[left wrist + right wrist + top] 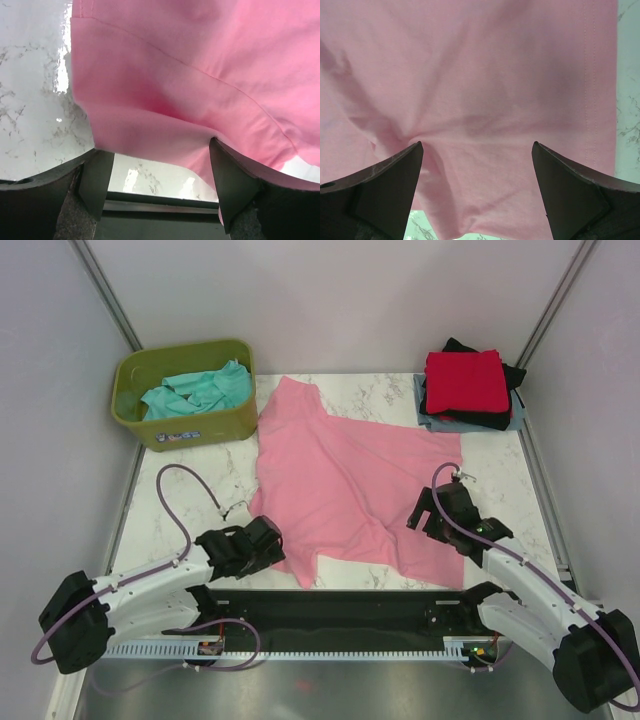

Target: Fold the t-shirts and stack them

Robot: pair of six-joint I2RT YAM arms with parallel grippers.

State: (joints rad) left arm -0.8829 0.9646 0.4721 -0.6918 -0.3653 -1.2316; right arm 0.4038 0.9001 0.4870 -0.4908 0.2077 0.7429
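A large pink t-shirt (340,480) lies spread and rumpled on the marble table. It also fills the left wrist view (200,75) and the right wrist view (485,90). My left gripper (272,545) is open at the shirt's near left edge, its jaws straddling the hem (155,150). My right gripper (432,515) is open over the shirt's near right part, jaws wide above the cloth (476,150). A teal t-shirt (195,392) lies crumpled in the tub. Folded red (463,380), black (480,418) and grey-blue (516,415) shirts are stacked at the back right.
An olive-green plastic tub (185,425) stands at the back left. The table's near edge with a black rail (340,615) runs between the arm bases. Bare marble (190,490) lies left of the pink shirt.
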